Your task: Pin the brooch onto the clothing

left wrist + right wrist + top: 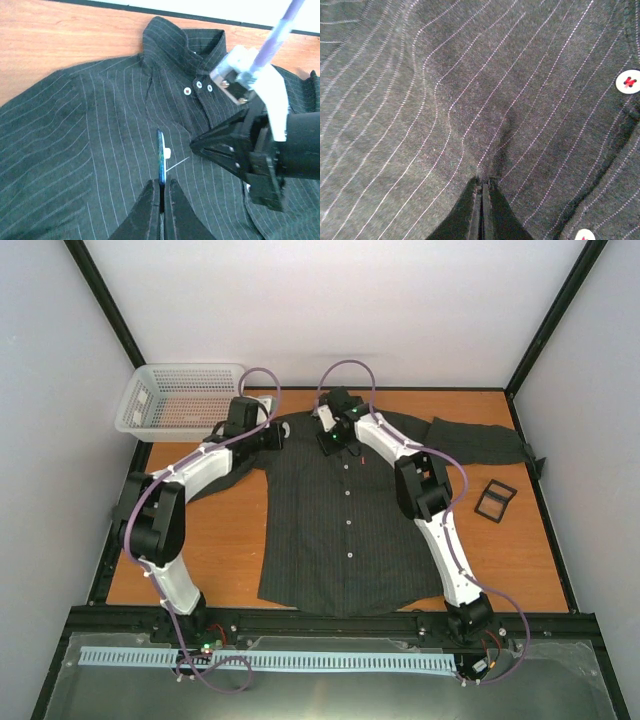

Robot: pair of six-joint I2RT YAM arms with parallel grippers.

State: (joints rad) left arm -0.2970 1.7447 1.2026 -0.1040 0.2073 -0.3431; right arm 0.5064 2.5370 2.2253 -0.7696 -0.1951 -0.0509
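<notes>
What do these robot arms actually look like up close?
Both the left arm and right arm have white shells with chunky black joints. A lilac cable loops along each. Each ends in two black, pointed fingers.

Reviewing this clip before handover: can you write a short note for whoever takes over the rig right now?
Left gripper: shut on the brooch, held edge-on just over the shirt chest, its pin pointing toward the right gripper.
Right gripper: shut, apparently pinching shirt fabric near the button row.
Done: brooch in hand, fabric gathered.
Left: push the pin through the pinched fabric and fasten it.
</notes>
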